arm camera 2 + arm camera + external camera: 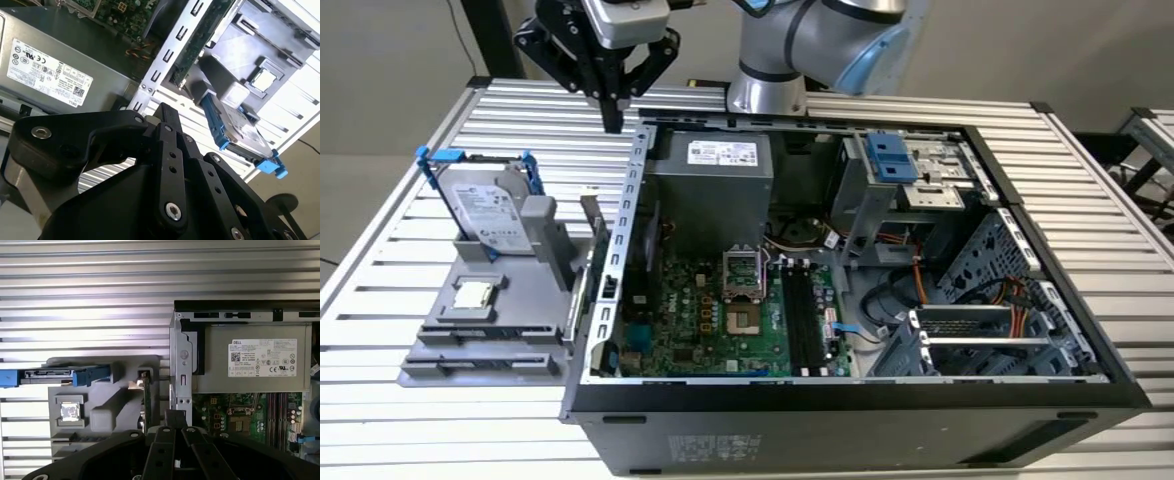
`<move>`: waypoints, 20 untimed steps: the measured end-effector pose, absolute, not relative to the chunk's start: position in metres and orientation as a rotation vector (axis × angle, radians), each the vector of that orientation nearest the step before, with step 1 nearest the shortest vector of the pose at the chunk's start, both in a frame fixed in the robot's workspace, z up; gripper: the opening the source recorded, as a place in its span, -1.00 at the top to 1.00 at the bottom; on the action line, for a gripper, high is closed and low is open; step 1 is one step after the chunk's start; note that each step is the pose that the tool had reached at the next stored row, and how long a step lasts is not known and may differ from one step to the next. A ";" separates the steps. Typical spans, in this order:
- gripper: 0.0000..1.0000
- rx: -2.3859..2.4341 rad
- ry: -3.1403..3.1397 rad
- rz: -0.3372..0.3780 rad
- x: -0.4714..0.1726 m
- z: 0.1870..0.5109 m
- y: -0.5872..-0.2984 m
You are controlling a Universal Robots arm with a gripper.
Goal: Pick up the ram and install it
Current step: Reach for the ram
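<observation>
Nearest in the exterior view sits the open pc case (854, 405), w/ the motherboard (707, 320) and its long black slots (803, 318) bare. Just beside it, on the exterior view's left, a grey fixture (467, 335) rests on the slatted table (400, 430). A small cpu (476, 293) lies flat on it and, behind that, a silver hard drive (491, 210) in a blue bracket stands on edge. Further back we see the grey power supply (707, 185). Then comes the gripper (611, 120), hanging high over the table just outside the case's far corner, fingers pressed together and holding nothing. The arm (787, 50) rises behind it

The first wrist view looks straight down and gives us what the exterior angle doesn't make plain. An expansion card stands edge-on in the fixture's slot, right next to the case wall (179, 370), near the closed fingertips (170, 419) but apart from them. In the second wrist view the card (199, 45) shows its green face btw. the perforated case wall and the fixture, w/ the drive beyond. The ram isn't picked up yet
</observation>
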State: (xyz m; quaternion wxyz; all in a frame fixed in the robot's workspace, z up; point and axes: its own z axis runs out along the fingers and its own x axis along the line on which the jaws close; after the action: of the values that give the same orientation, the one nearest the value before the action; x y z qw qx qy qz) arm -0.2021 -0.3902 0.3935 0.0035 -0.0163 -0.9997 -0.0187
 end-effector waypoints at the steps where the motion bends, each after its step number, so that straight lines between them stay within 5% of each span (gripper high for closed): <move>1: 1.00 -0.051 -3.134 -0.058 -0.204 0.393 -0.390; 20: 1.00 -0.050 -3.134 -0.058 -0.237 0.393 -0.385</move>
State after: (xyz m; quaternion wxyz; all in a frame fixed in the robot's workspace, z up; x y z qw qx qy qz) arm -0.2374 -0.3854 0.3935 0.0035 -0.0159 -0.9997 -0.0186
